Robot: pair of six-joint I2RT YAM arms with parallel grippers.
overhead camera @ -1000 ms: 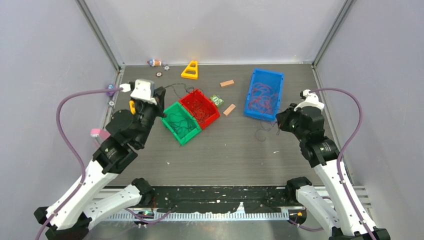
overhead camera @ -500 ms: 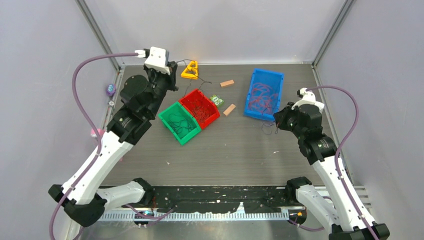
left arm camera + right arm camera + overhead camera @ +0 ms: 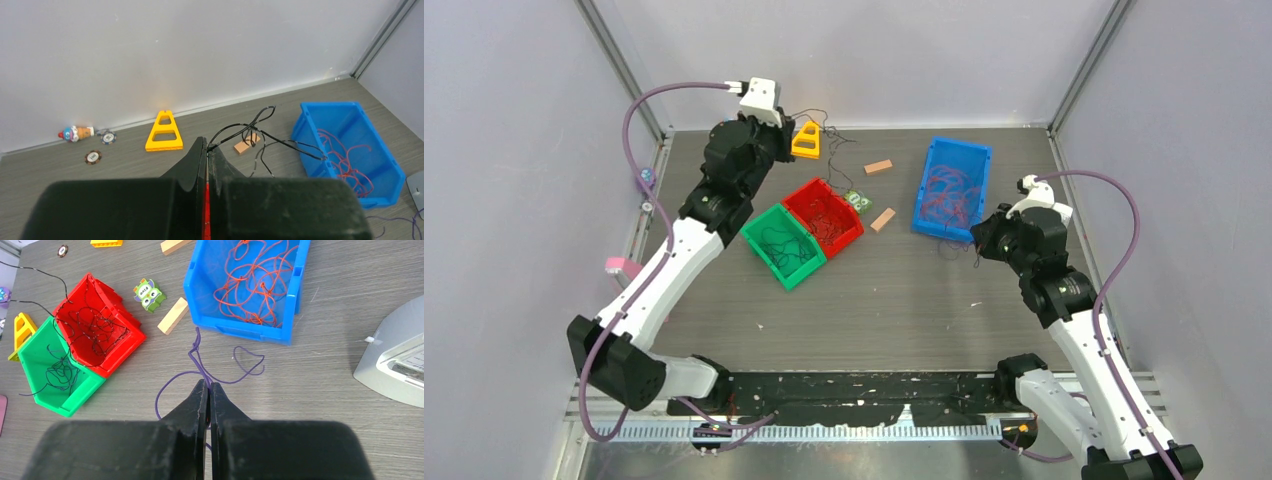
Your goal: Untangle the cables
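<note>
Toward the far-left corner of the table (image 3: 874,300), raised near the yellow triangular piece (image 3: 806,140), the left gripper (image 3: 207,149) has its fingers pressed together on a thin black cable (image 3: 240,131). That cable loops loosely out from the fingertips, and the overhead view shows it trailing down to the red bin (image 3: 807,192), where more black wire lies coiled. The green bin (image 3: 759,228) sits touching the red bin on its near-left side and holds a smaller dark tangle.

On the right side, the right gripper (image 3: 208,386) is raised well over the table just in front of the blue bin (image 3: 954,147), its fingers closed on a purple cable (image 3: 200,367). This cable runs from the fingertips up to the blue bin's near wall, with loose loops hanging in the air to either side. Inside the blue bin lies a mass of orange-red cables (image 3: 250,285), knotted together.

Between the red and blue bins sit a small green toy figure (image 3: 149,293) and a wooden block (image 3: 172,315); a second wooden block (image 3: 878,167) lies farther back. Near the back wall are two poker chips (image 3: 93,157) and a small colourful figurine (image 3: 75,133)
</note>
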